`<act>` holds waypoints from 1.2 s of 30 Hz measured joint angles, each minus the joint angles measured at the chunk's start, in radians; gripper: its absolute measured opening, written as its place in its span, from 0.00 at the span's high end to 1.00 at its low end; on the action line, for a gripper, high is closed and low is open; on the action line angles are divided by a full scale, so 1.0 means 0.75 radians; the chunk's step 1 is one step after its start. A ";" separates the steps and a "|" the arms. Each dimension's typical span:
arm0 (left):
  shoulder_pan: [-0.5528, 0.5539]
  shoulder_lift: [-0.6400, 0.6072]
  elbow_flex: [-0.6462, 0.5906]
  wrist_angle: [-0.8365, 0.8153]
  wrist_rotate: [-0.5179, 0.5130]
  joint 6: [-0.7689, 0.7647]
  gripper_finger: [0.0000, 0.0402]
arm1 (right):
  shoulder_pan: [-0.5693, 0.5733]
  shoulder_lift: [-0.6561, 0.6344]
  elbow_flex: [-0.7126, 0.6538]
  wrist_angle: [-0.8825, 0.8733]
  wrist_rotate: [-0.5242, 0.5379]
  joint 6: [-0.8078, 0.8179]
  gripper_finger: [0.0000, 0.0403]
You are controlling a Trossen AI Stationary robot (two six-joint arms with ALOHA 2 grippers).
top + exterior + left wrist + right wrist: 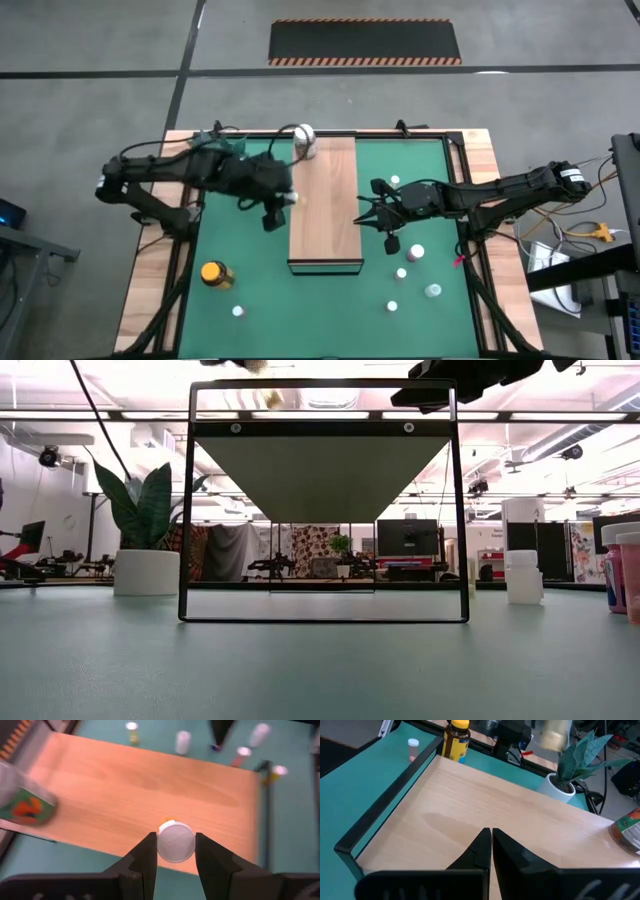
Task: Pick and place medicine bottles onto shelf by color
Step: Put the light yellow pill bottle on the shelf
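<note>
The shelf (325, 200) is a long light-brown board on a dark frame, standing on the green mat. My left gripper (284, 203) hangs over its left edge, shut on a tiny white-capped bottle (176, 842). My right gripper (368, 213) is shut and holds nothing, hovering at the shelf's right edge (491, 845). A white-lidded jar (305, 142) stands on the shelf's far end. An amber yellow-lidded jar (216, 273) stands on the mat at the near left. Several tiny bottles (416, 252) stand on the mat to the right of the shelf. My left gripper pinches the tiny bottle between its two fingers (148, 856), which sit on opposite sides just at its white cap (161, 845). The fingers slant down from the table's left side. The cap's round top faces the wrist camera. The bottle is lifted clear above the shelf.
A white pot with a green plant (570, 767) stands at the table's far left corner. One tiny bottle (238, 311) stands on the mat at the near left. The shelf's middle and near end (325, 240) are bare wood. The table's wooden rim (485, 200) borders the mat.
</note>
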 joint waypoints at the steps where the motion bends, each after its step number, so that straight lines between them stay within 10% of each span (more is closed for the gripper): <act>1: 0.034 0.014 0.000 0.004 0.003 0.025 0.76 | 0.000 0.000 0.000 -0.005 0.000 0.001 0.98; 23: 0.330 0.294 0.031 -0.027 0.150 0.235 0.75 | 0.000 -0.001 0.000 -0.027 0.000 0.042 0.98; 36: 0.330 0.292 0.035 -0.026 0.159 0.281 0.53 | 0.000 -0.001 0.000 -0.027 0.001 0.071 0.98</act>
